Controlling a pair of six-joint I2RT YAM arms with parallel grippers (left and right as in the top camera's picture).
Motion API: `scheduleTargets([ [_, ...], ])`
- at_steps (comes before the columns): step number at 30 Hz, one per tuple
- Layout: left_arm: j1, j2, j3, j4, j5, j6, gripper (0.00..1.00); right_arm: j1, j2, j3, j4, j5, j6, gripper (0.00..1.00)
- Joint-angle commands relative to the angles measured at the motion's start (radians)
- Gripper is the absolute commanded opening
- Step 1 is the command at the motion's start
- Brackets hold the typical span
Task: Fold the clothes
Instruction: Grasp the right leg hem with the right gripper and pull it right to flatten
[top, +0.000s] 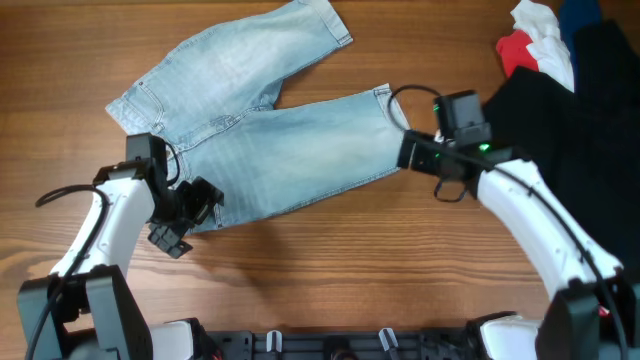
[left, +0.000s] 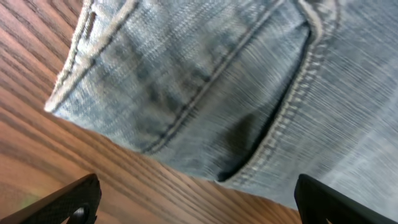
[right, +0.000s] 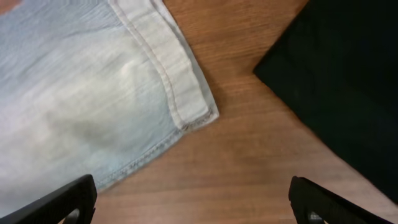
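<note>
— Where do the shorts (top: 260, 130) lie?

— Flat and unfolded on the table (top: 330, 270), with both legs spread out. Your arms sit at opposite ends of the nearer leg. Your left gripper (top: 198, 205) is at the waist end and your right gripper (top: 408, 152) is at the hem (right: 180, 93).

— What do my left fingers (left: 71, 200) hold?

— Nothing. They stand wide apart, and only their dark tips show in the bottom corners of the wrist view. Bare wood lies between them. The edge of the denim runs just ahead of the tips, on a slant from one finger's side to the other's. Further ahead a stitched seam (left: 289, 112) crosses the cloth, and there is a small dark gap under it near the edge.

— And the right fingers (right: 62, 202)?

— They are spread wide too, with nothing between them but wood. The corner of the hem lies ahead of them, roughly midway between the two tips. The denim fills the space ahead of one finger. Ahead of the other lies a black garment (right: 336, 81), set apart from the hem by a strip of bare wood.

— Do the tips touch the table?

— You cannot tell that from these views, for either gripper.

— Anything else near my right side?

— Red and white garments (top: 530, 45) lie bunched against the black one on its far side, well away from your fingers and from the shorts
</note>
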Motion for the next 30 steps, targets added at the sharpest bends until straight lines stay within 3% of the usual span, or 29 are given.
scheduleTargets([
  [1,-0.003,0.006,-0.027,0.028,-0.031,0.019,0.98,-0.082,0.079,0.021,0.022,-0.241,-0.12,1.0],
  [8,-0.003,0.006,-0.027,0.041,-0.032,0.019,0.95,-0.108,0.216,0.021,0.063,-0.366,-0.191,1.0],
  [15,-0.003,0.006,-0.027,0.043,-0.032,0.019,0.96,-0.108,0.314,0.021,0.195,-0.365,-0.178,0.99],
  [20,-0.003,0.006,-0.027,0.043,-0.032,0.019,0.96,-0.108,0.359,0.021,0.279,-0.365,-0.133,0.93],
  [22,-0.003,0.006,-0.027,0.043,-0.032,0.019,0.96,-0.108,0.364,0.021,0.29,-0.365,-0.108,0.81],
  [23,-0.003,0.006,-0.027,0.043,-0.032,0.019,0.96,-0.108,0.364,0.021,0.291,-0.365,-0.108,0.51],
  [25,-0.003,0.006,-0.027,0.043,-0.032,0.019,0.96,-0.108,0.364,0.021,0.28,-0.364,-0.108,0.15],
  [26,-0.003,0.006,-0.027,0.044,-0.032,0.019,0.97,-0.109,0.364,0.021,0.272,-0.364,-0.108,0.04],
  [30,-0.003,0.006,-0.027,0.044,-0.032,0.02,0.97,-0.109,0.349,0.021,0.211,-0.331,-0.111,0.04],
])
